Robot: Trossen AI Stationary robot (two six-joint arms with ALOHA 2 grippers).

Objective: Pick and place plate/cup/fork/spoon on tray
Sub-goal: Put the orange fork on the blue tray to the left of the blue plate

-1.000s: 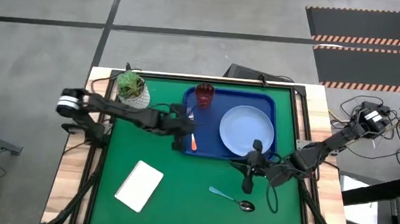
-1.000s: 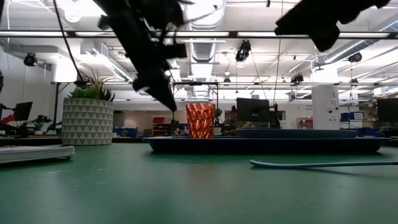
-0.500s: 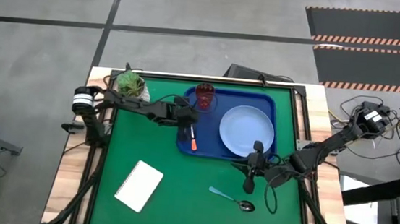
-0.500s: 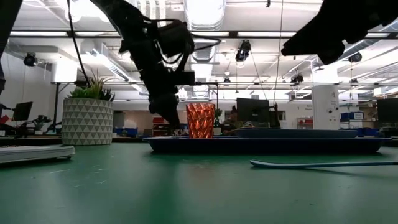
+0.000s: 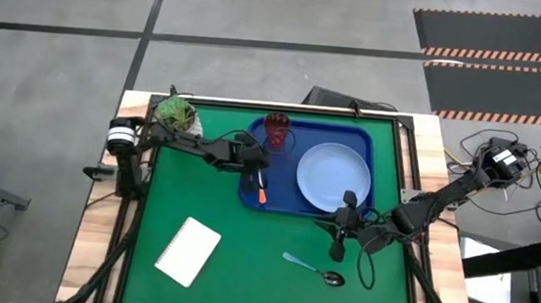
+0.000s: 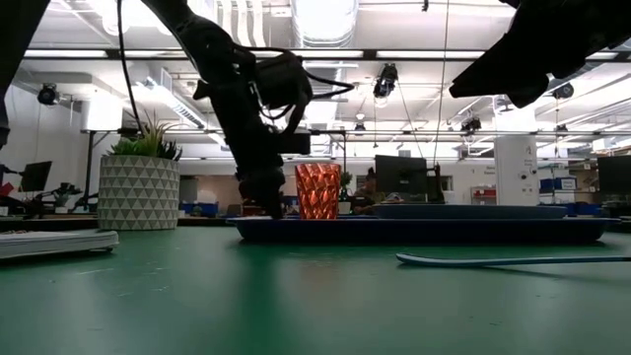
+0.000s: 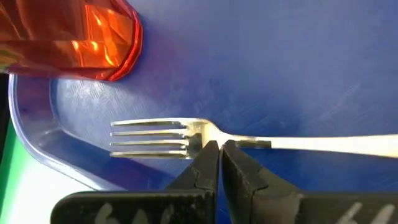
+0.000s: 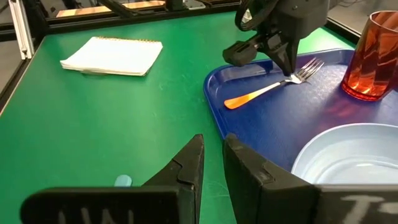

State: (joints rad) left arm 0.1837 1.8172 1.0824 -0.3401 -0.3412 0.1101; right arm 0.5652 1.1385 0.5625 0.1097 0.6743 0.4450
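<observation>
The dark-blue tray [image 5: 256, 201] holds the light-blue plate [image 5: 334, 175], the dark-red cup [image 5: 276, 128] at its far left corner, and the orange-handled fork [image 5: 261, 188], which lies flat near its left rim. My left gripper [image 7: 217, 148] is shut, pointing down at the fork's neck beside the cup [image 7: 74, 37]. My right gripper [image 8: 212, 144] is open by a narrow gap and empty, above the mat just off the tray's near edge [image 5: 334, 228]. The teal-handled spoon [image 5: 311, 268] lies on the mat, near right. My left gripper's shut fingertips [image 8: 290, 70] come from above, pointing down, at the fork's neck [image 7: 249, 142] just behind the tines [image 7: 149, 137]. The fork lies flat on the tray floor. Whether the tips touch it or stand just above it, I cannot tell.
A white notepad [image 5: 188, 250] lies on the green mat [image 5: 242, 257] near left. A white pot with a green plant [image 5: 177, 116] stands at the far left corner. Bare mat lies between the notepad and the spoon [image 6: 503, 259].
My left gripper has gone toward the table's far edge and down, from above the tray's left rim to the fork's neck on the tray floor. The fork has stayed lying where it was. My right arm has sunk a little.
</observation>
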